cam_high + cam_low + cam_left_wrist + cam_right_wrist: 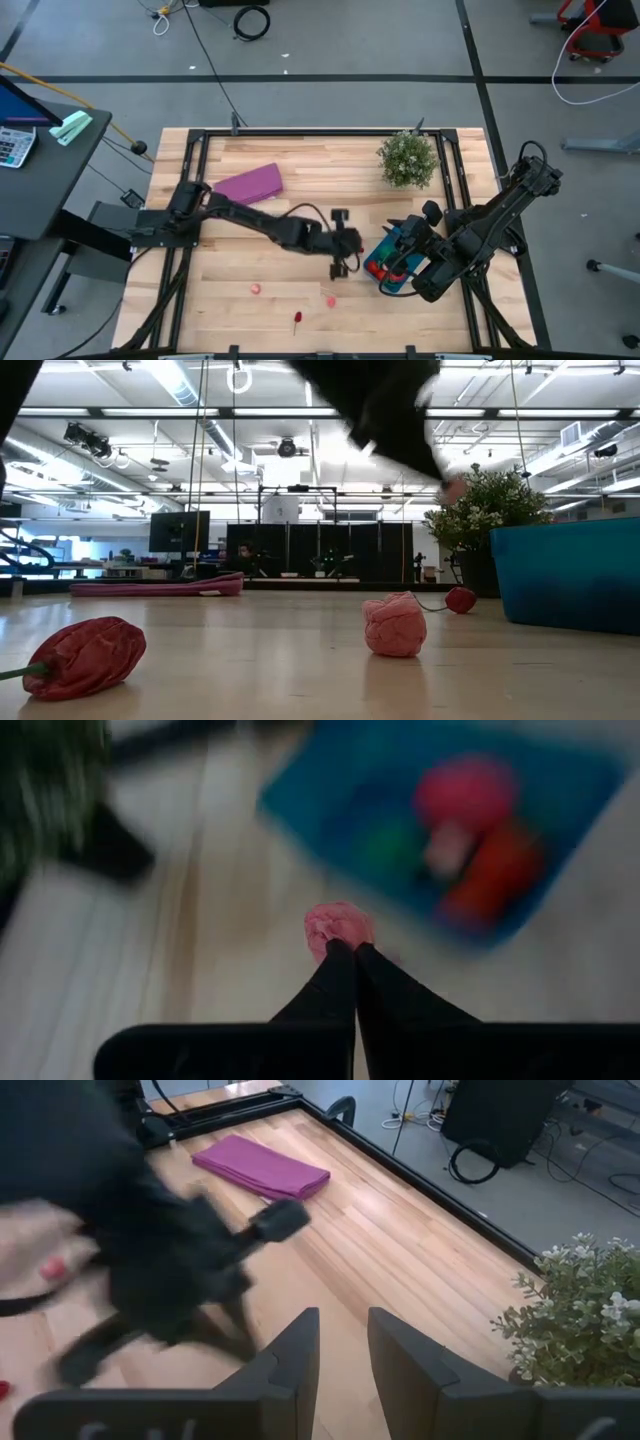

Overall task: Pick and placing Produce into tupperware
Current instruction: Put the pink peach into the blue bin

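My left gripper [356, 242] reaches across the middle of the table, shut on a small pink piece of produce [338, 924], just left of the tupperware. The teal-blue tupperware [398, 287] [330, 780] stands on the table at the right. It holds pink, green and red produce [470, 795]. My right gripper [346, 1348] hovers open over the tupperware's far side with nothing between its fingers. Three more pieces lie on the table near the front edge: a pink one [256, 289], another pink one [330, 299] and a red one [298, 319]. My left gripper pinches the pink piece [338, 924] between the free ends of its two fingers, and most of the piece juts out beyond them. The fingers slant down toward the table's right side. The piece [452, 487] is lifted clear of the table.
A bushy potted plant [408, 158] stands at the far right. A flat purple thing [248, 184] lies at the far left. Black frame rails [300, 132] run along the table's edges. Bare wood lies between the loose pieces and the tupperware.
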`<action>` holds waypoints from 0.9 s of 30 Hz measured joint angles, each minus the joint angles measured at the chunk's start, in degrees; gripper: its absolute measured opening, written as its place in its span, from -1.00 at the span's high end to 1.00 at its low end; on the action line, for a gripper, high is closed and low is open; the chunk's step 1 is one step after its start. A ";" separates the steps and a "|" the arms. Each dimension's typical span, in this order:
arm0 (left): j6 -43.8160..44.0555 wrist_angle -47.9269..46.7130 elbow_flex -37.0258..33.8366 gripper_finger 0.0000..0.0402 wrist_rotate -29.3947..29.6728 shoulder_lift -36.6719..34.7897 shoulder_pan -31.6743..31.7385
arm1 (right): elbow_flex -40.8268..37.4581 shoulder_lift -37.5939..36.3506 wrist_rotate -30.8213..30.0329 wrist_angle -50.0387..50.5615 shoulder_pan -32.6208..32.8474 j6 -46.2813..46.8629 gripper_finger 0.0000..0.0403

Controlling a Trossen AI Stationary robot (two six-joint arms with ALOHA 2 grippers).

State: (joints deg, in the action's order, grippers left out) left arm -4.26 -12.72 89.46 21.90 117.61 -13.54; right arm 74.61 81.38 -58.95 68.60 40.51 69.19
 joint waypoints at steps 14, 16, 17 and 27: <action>2.54 19.93 1.26 1.00 -5.32 5.07 -2.39 | 0.00 0.00 -0.44 -0.07 -0.66 0.17 0.52; 3.60 20.53 1.26 1.00 -5.27 6.32 -2.18 | 0.00 0.00 -0.50 -0.07 -1.34 0.15 0.52; 3.95 20.49 1.26 1.00 -5.30 6.96 -2.03 | 0.00 0.00 -0.52 -0.07 -1.72 0.12 0.52; 3.84 20.00 1.22 0.95 -5.26 9.26 -0.43 | 0.00 0.00 -0.56 -0.07 -5.58 -3.35 0.52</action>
State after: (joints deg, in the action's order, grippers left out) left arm -0.42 7.28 90.67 16.64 126.87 -13.97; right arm 74.61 81.38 -59.51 68.53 34.93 65.84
